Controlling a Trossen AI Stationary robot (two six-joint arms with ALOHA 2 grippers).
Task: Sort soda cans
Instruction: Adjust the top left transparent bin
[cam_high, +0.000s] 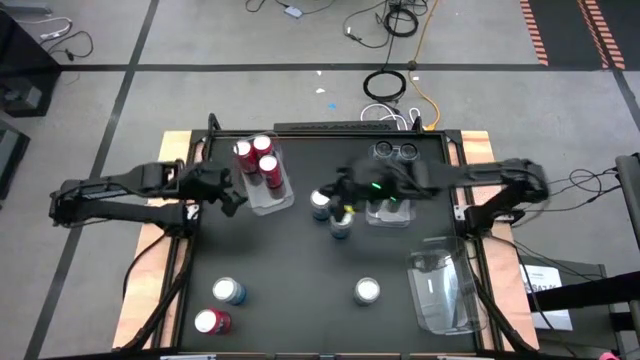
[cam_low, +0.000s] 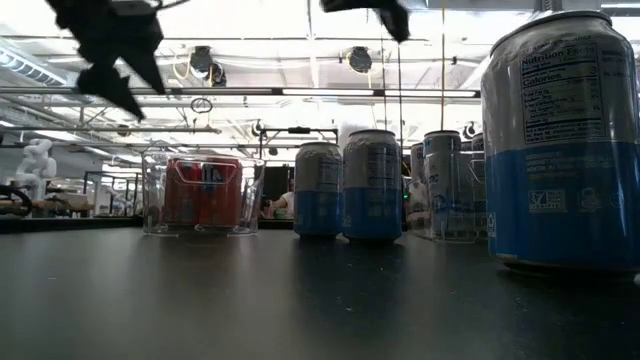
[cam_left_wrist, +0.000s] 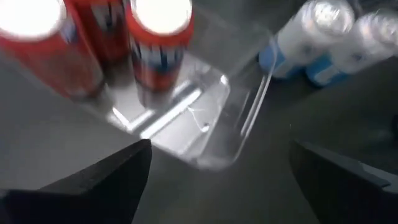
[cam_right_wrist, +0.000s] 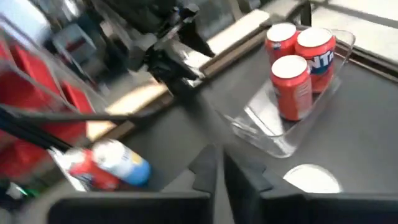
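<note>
Three red soda cans (cam_high: 257, 160) (silver tops) share a tray (cam_high: 277, 200); left gripper (cam_left_wrist: 217, 180) gapes wide, right gripper (cam_right_wrist: 219, 163) pinched narrow, wrist views reveal that

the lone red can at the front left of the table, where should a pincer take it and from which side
Grip the red can across its round side wall, just below the silvery top, coming straight down from above. It appears to stand upright. The blue-and-silver can stands close behind it, so set the fingers on the sides facing away from that neighbour. The left pincer, open, is on that side.
</note>
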